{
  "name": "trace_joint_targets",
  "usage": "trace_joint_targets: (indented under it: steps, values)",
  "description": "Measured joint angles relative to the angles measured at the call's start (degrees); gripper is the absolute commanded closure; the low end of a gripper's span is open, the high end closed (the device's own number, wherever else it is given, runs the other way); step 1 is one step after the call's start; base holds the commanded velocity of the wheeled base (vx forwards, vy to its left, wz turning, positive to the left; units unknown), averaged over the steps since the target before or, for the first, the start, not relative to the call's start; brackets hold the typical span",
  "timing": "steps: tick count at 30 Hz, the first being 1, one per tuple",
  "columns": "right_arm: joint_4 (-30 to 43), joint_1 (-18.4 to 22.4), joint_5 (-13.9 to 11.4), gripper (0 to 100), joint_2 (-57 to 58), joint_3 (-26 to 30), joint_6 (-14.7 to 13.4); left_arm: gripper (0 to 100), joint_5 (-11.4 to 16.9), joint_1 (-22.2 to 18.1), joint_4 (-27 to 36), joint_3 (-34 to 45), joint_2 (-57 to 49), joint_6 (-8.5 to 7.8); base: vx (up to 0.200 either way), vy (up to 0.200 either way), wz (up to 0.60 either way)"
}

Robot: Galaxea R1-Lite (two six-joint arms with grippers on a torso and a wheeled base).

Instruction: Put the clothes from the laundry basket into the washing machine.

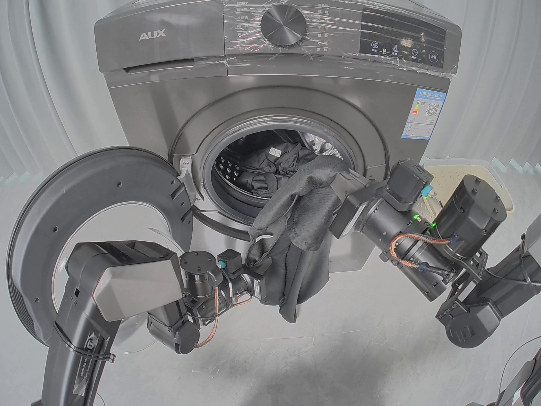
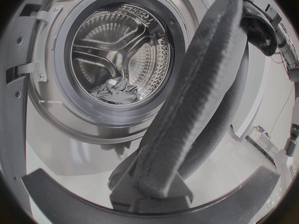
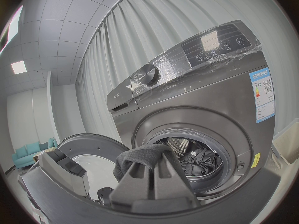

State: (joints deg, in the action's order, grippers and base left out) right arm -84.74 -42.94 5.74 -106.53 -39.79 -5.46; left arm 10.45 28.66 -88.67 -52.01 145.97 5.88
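Logo + energy label on washing machine.

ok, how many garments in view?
2. One garment lies in the drum; the other garment hangs in front, held by the left tool and right tool. More may hide in the basket.

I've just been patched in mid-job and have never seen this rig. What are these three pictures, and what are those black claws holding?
This is a two-armed robot facing a washing machine. The machine's round door is swung open on the robot's left. One picture comes from a camera on the robot's head. The other two come from cameras on its wrists, each looking along its own gripper. The left gripper and right gripper are both shut on one dark garment. It hangs between them just in front of the opening, not yet inside. More dark clothes already lie in the drum. The pale laundry basket stands beside the machine, behind the right arm.
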Motion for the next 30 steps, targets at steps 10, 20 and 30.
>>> trace_joint_targets:
  steps: [10, 20, 30]
  values:
    - [0.1, 2.0, 0.0, 100, 0.3, 0.3, 0.0, 100, 0.0, 0.2, -0.1, 3.3, -1.9, -0.35, 0.000, 0.000, 0.00]
    - [0.1, 1.9, 0.0, 100, 0.2, 0.1, 0.0, 0, 0.0, 0.0, -0.1, 4.5, -2.9, -0.13, 0.000, 0.000, 0.00]
    - [0.1, 1.2, 0.0, 100, 0.2, 0.2, 0.1, 100, -0.1, 0.1, 0.0, 2.7, -2.1, -0.16, 0.000, 0.000, 0.00]
